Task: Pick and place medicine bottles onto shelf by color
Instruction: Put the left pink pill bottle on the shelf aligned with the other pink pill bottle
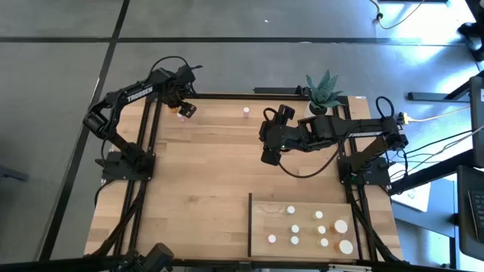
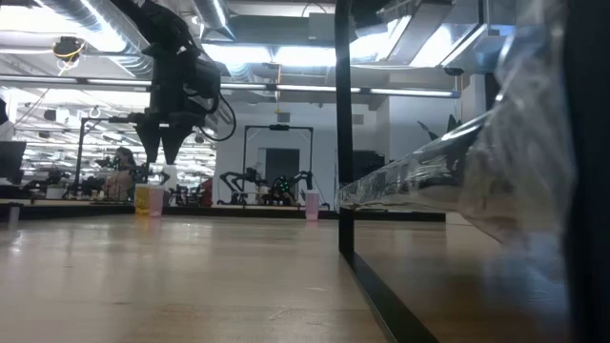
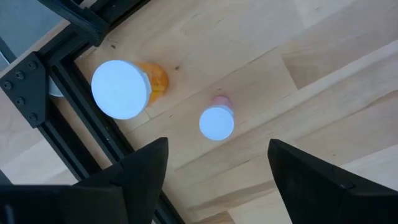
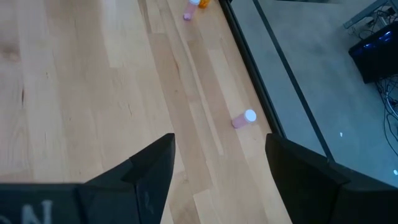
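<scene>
Above the desk's point(image 1: 204, 174) far left corner, the left end effector point(image 3: 214, 165) hangs released over two bottles.
Beneath it stand an orange bottle point(image 3: 127, 87) and a small pink bottle point(image 3: 217, 119), just apart. The right end effector point(image 4: 217, 165), also released, hovers mid-desk, far from the shelf point(image 1: 265, 219) holding nine bottles; another pink bottle point(image 1: 246, 112) stands alone at the far edge.
</scene>
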You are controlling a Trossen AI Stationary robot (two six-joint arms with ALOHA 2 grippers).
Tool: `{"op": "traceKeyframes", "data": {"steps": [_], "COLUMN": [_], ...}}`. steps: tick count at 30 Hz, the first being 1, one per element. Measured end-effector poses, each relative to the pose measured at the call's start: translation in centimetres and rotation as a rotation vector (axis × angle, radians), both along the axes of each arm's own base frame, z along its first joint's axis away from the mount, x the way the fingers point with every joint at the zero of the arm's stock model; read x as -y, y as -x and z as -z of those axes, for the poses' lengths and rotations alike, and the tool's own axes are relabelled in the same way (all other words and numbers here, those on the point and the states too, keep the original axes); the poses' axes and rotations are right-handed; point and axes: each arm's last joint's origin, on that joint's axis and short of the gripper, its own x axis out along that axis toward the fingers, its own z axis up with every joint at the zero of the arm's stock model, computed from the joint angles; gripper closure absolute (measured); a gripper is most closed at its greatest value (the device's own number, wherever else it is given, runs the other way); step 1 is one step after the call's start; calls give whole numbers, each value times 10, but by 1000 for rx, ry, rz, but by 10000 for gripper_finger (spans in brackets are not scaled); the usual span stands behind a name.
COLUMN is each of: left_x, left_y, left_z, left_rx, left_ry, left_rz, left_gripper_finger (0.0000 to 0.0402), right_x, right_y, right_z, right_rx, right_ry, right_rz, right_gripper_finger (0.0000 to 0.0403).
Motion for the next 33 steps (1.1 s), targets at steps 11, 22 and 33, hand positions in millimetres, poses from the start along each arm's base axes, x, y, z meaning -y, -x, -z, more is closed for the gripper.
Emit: {"op": "traceKeyframes", "data": {"steps": [11,22,33], "left_x": [6,9,7], "left_y": [2,4,3], "left_z": [28,54,54], "left_rx": [-2,26,18], "left_ry": [8,-17,-55], "left_rz": [-11,-5,15], "left_gripper_finger": [131,131,131], "right_x": [0,0,0], "right_y": [0,0,0], "right_z": [0,0,0], "right_rx": [-1,0,0], "right_ry": [0,0,0], "right_rz": [0,0,0], "right_gripper_finger": [151,151,151]}}
